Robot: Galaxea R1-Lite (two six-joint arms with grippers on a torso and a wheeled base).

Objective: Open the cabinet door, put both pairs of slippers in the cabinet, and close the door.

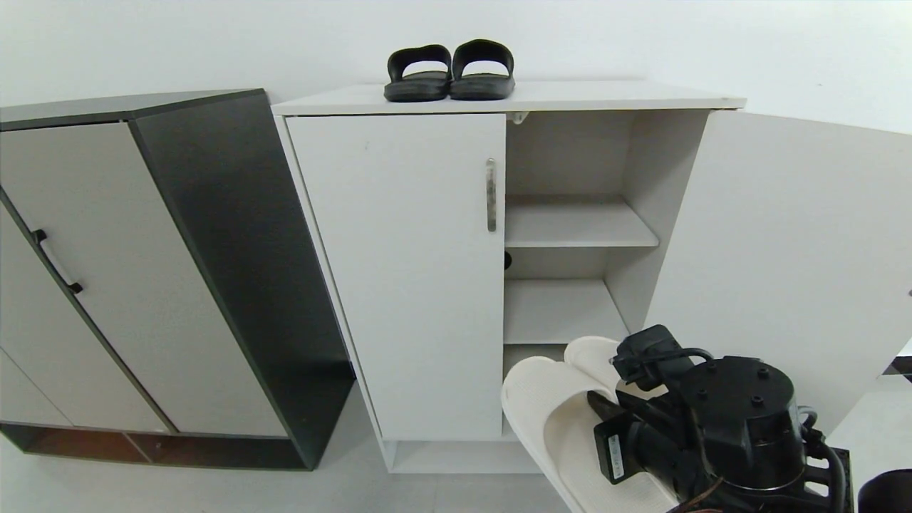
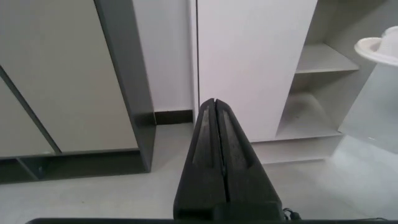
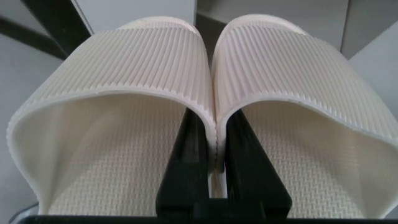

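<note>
A pair of black slippers stands on top of the white cabinet. The cabinet's right door is swung open and its left door is closed. My right gripper is low in front of the open half, shut on the inner strap edges of a pair of white slippers, which it holds side by side. My left gripper is shut with nothing in it, low and facing the cabinet's closed door. One white slipper's tip shows off to the side of the left gripper.
Inside the open half are an upper shelf and a lower shelf, both bare. A grey and dark cabinet with closed doors stands to the left of the white one. Pale floor lies in front of both.
</note>
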